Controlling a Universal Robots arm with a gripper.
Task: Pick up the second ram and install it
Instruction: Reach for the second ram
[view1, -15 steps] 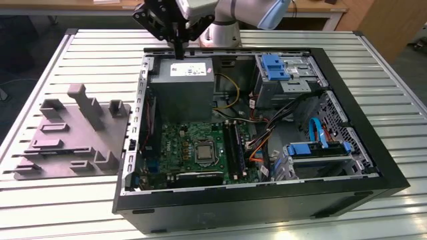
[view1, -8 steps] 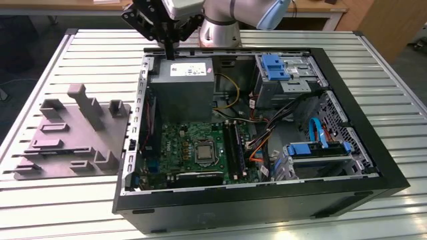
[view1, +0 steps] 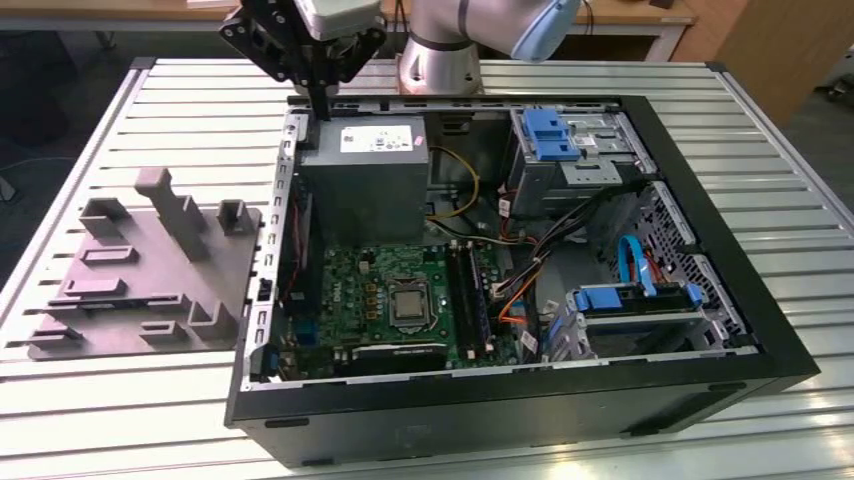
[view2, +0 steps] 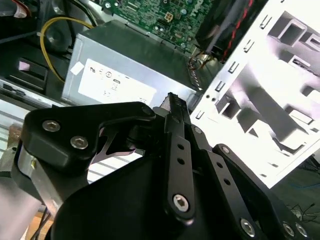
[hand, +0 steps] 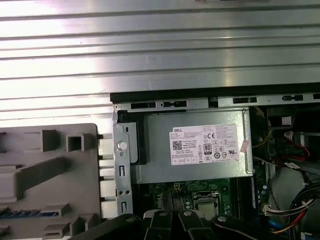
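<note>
Claw: my claw hangs over the far rim of the computer case. In the second wrist view my fingers look drawn together at the tips, and I see no stick between them.

Second ram: I take it to be the narrow bluish-dark strip standing in a slot of the grey fixture in the first wrist view, though I cannot be certain. It is well apart from me and untouched.

Fixture: it lies on the slatted metal table, just beside the case on the exterior view's left.

Directly below me: the grey power supply, close under my fingertips, with no contact that I can make out.

Motherboard: the green motherboard lies open in the case. Its long black memory slots sit beside the processor socket. I cannot tell whether a stick already sits in one.

Step in hand: by my judgement this is the approach before the pick, with nothing gripped and the install not yet begun.

What the pick calls for: my fingers parted wider than the stick is thick, squared to its flat faces and centred along it. The fixture walls are close, so I would come straight down.
</note>
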